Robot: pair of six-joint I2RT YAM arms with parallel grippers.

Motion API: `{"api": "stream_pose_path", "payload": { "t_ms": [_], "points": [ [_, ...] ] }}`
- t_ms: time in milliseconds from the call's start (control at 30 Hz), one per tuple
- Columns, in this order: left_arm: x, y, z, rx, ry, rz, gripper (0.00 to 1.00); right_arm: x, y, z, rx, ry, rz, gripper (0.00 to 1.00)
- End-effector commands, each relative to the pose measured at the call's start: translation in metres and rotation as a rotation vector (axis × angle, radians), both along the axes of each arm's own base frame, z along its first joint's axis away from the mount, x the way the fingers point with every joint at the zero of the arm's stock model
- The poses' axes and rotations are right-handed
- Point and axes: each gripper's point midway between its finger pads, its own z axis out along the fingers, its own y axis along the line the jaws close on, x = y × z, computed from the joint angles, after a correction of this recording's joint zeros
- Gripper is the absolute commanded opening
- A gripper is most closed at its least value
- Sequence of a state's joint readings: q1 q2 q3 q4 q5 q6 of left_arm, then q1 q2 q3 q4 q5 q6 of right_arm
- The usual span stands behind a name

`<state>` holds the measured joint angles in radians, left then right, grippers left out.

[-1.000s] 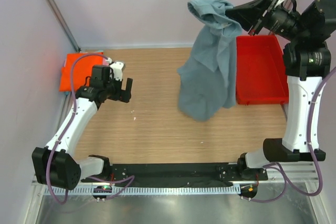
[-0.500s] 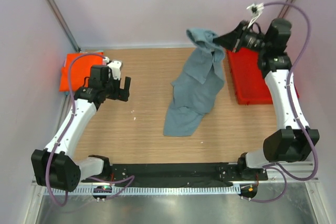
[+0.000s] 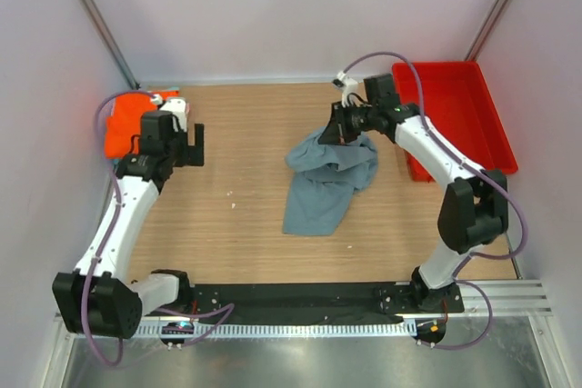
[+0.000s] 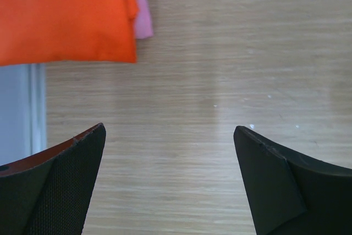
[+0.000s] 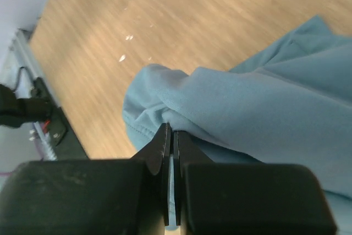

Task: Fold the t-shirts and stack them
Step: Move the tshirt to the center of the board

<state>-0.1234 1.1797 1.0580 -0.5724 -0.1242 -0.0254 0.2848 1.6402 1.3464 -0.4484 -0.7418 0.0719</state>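
The grey-blue t-shirt (image 3: 326, 181) lies crumpled in the middle of the wooden table, its lower part trailing toward the near edge. My right gripper (image 3: 338, 130) is shut on a fold of its upper edge, and the pinched cloth (image 5: 231, 108) shows in the right wrist view. The folded orange t-shirt (image 3: 123, 124) lies at the far left, with a pink t-shirt (image 4: 143, 15) peeking from under it. My left gripper (image 3: 168, 143) is open and empty, hovering just right of the orange shirt (image 4: 66, 15).
A red plastic bin (image 3: 455, 115) stands at the far right of the table. The enclosure's walls and metal frame posts close in the back and sides. A metal rail (image 3: 291, 324) runs along the near edge.
My right gripper has come down and to the left from high over the bin, laying the grey-blue shirt on the table. My left gripper has moved left toward the orange shirt.
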Motion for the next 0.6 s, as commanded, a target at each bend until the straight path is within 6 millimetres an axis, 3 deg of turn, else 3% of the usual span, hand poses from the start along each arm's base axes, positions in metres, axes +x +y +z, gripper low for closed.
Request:
{"api": "stream_pose_path", "payload": {
  "t_ms": [0, 100, 133, 167, 233, 267, 400, 533, 567],
  "points": [
    [0.003, 0.052, 0.066, 0.035, -0.222, 0.221, 0.99, 0.038, 0.01, 0.037, -0.146, -0.158, -0.064, 0.01],
    [-0.012, 0.067, 0.083, 0.006, -0.29, 0.262, 1.0, 0.042, 0.055, 0.068, -0.158, -0.234, 0.017, 0.02],
    [-0.015, 0.068, 0.085, 0.007, -0.3, 0.265, 1.0, 0.025, 0.078, 0.072, -0.154, -0.222, 0.083, 0.01],
    [-0.019, 0.069, 0.086, 0.008, -0.314, 0.267, 0.99, 0.023, 0.092, 0.095, -0.127, -0.276, 0.114, 0.01],
    [-0.02, 0.07, 0.087, 0.006, -0.319, 0.275, 1.0, 0.002, 0.111, 0.115, -0.111, -0.309, 0.183, 0.01],
    [-0.02, 0.07, 0.086, 0.001, -0.315, 0.276, 1.0, -0.015, 0.125, 0.138, -0.06, -0.35, 0.242, 0.02],
    [-0.016, 0.067, 0.081, -0.024, -0.298, 0.268, 1.0, -0.043, 0.121, 0.191, 0.033, -0.43, 0.281, 0.01],
    [-0.013, 0.062, 0.076, -0.049, -0.279, 0.25, 1.0, -0.029, 0.099, 0.17, -0.07, -0.479, 0.194, 0.02],
    [-0.012, 0.058, 0.075, -0.064, -0.272, 0.231, 1.0, -0.025, 0.093, 0.137, -0.12, -0.426, 0.187, 0.02]
  ]
}}
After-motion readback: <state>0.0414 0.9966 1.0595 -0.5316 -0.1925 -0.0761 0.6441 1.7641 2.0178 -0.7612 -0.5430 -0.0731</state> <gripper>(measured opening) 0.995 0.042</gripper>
